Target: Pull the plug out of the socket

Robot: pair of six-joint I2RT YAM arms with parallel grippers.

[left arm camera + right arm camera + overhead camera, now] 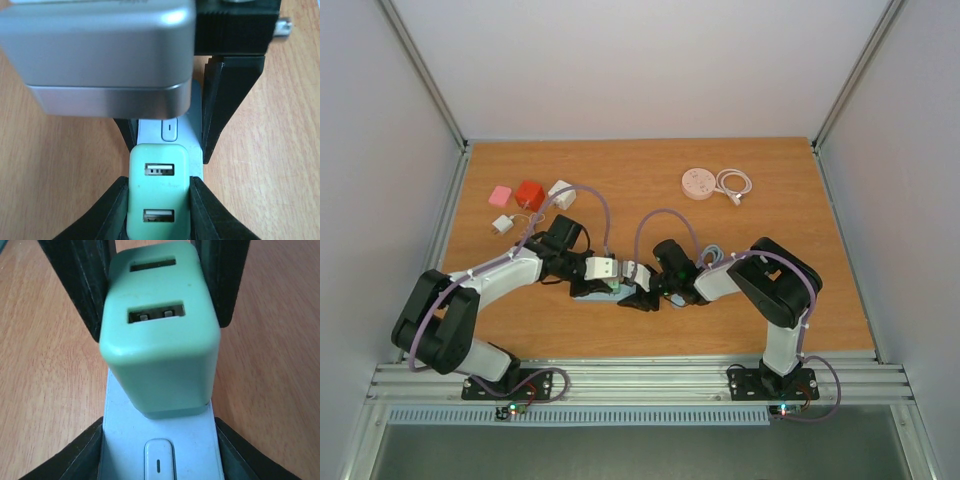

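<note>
While seated on the socket, the plug stands upright.

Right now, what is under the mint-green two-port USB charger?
A pale blue-white socket strip with an oval button. The pins of the mint-green charger and the socket holes are covered.

Mint-green plug with two USB slots sits on the white socket, base flush against it. Oval button just below the plug. Right hand clamps the socket's sides at bottom edge; left hand pinches the plug's sides up top. Wooden tabletop underneath.
</note>
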